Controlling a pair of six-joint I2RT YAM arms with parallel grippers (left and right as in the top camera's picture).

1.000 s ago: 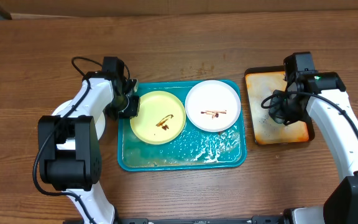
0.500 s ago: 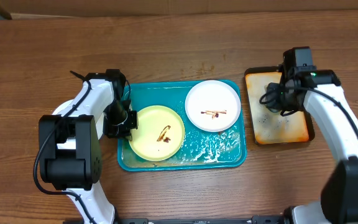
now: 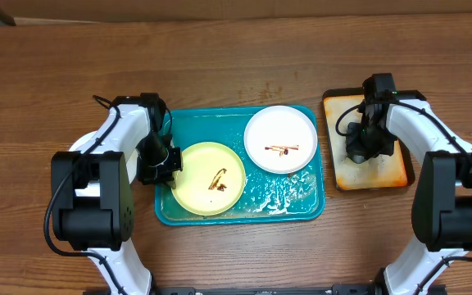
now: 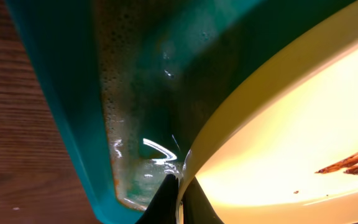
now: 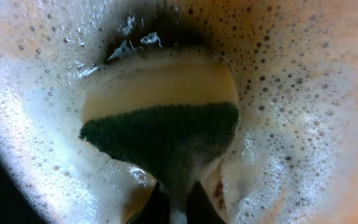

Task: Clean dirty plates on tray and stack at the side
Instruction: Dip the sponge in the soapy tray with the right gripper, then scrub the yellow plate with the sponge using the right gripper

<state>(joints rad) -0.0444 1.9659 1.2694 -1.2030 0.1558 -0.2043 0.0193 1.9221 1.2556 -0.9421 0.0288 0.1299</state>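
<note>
Left gripper (image 3: 169,164) pinches yellow-green plate (image 3: 210,179) rim, likely steadying it in teal tray (image 3: 301,206); right gripper (image 3: 360,152) clamps sponge (image 5: 160,112), soaking it in orange tray (image 3: 388,175) by right edge.

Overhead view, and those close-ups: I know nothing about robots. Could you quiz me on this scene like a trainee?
1. True or false: the white plate is clean.
2. What does the right gripper hold? A) a sponge B) a plate C) nothing
3. Fill in: the left gripper pinches the rim of the ___ plate.
Key: 1 false, it is smeared; 2 A; 3 the yellow plate.
</note>
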